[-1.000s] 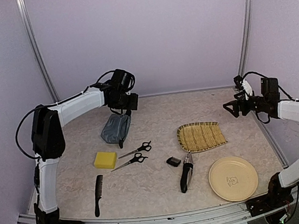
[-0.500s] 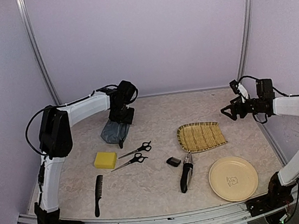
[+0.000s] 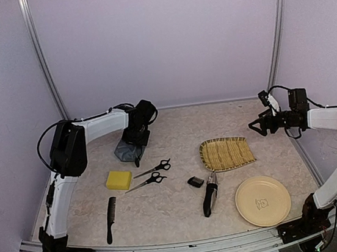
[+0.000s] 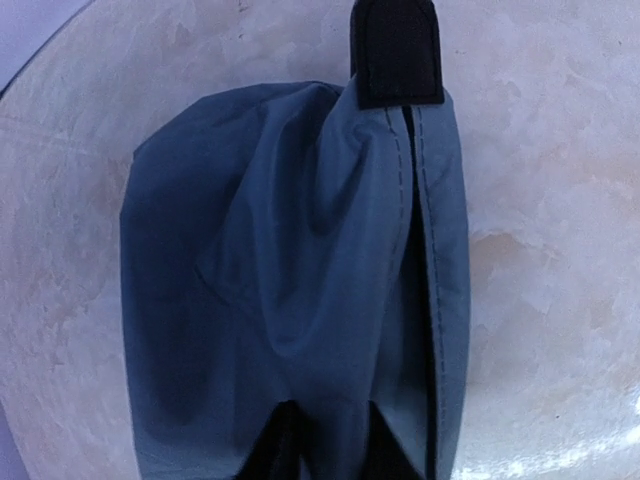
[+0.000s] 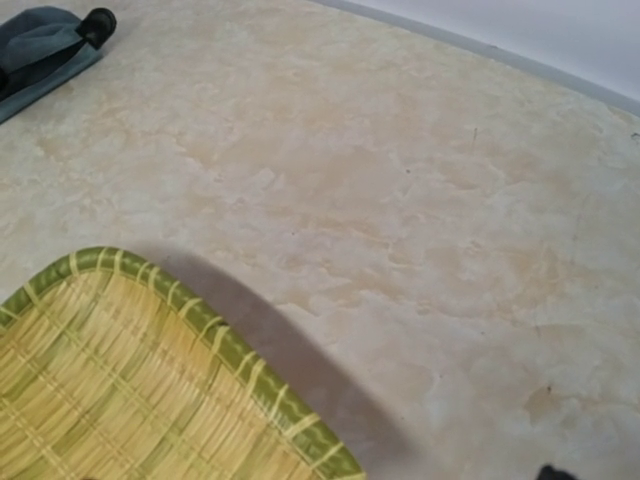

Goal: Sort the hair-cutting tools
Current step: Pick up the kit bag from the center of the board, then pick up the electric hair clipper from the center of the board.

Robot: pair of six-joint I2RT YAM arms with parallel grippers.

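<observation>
The left gripper (image 3: pixel 134 136) is down on the pouch (image 3: pixel 129 149) at 10 o'clock on the table (image 3: pixel 180 223). In the wrist view its two dark fingers (image 4: pixel 275 452) sit a little apart at the bottom edge with grey-blue cloth between them. Whether they are pinching that cloth cannot be told. The pouch's black tab (image 4: pixel 397 50) points away from the wrist.

The right gripper (image 3: pixel 256 125) hangs above the table at 2 o'clock with its fingers spread and nothing between them. It is just beyond the far right corner of the tray (image 3: pixel 226 153).

The tools all lie loose on the table. The far scissors (image 3: pixel 155 167) and near scissors (image 3: pixel 149 179) lie side by side at 9 o'clock, just right of the sponge (image 3: pixel 118 180). The comb (image 3: pixel 111 219) lies at 7 o'clock, running toward the near edge. The guard (image 3: pixel 195 182) sits near the middle, just beside the top of the clipper (image 3: pixel 210 197), which lies at 5 o'clock. The plate (image 3: pixel 262 200) is at 4 o'clock, right of the clipper.
</observation>
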